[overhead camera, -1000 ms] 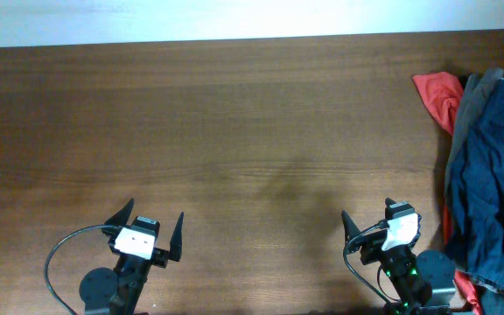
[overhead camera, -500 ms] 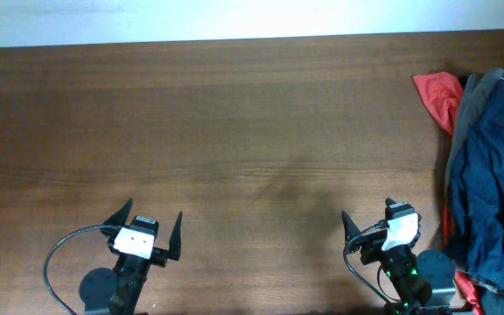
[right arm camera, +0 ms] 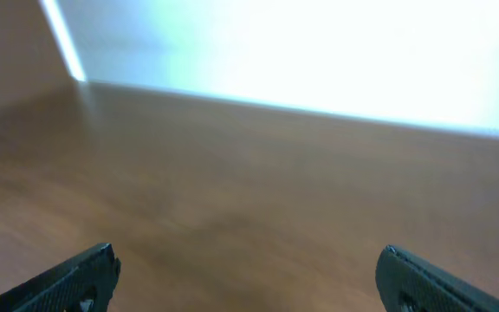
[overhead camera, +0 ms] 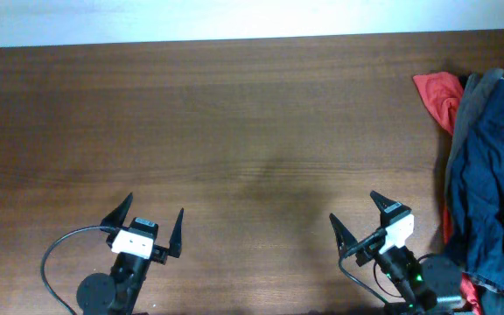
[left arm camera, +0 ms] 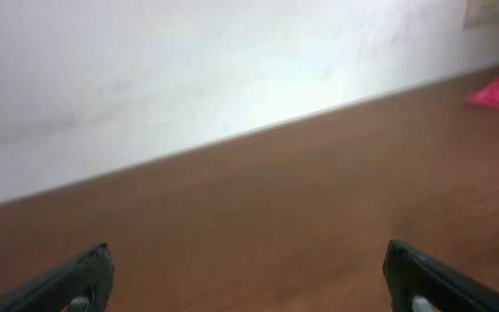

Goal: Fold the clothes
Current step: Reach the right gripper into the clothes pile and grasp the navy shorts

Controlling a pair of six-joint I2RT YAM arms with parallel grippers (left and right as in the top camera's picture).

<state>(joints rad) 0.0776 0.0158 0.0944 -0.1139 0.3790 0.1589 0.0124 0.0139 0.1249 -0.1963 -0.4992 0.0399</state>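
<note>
The dark navy blue fabric shorts point(overhead camera: 493, 175) lie crumpled in a heap at the right edge of the brown wooden table point(overhead camera: 234, 114), folds bunched, partly out of the overhead view. No label on them can be read. A grey garment point(overhead camera: 472, 98) and a red cloth point(overhead camera: 438, 94) touch the heap's left side. The left gripper point(overhead camera: 155, 206) has its jaws wide apart, well apart from the shorts. The right gripper point(overhead camera: 353, 206) has its jaws wide apart, near the heap, not touching it
</note>
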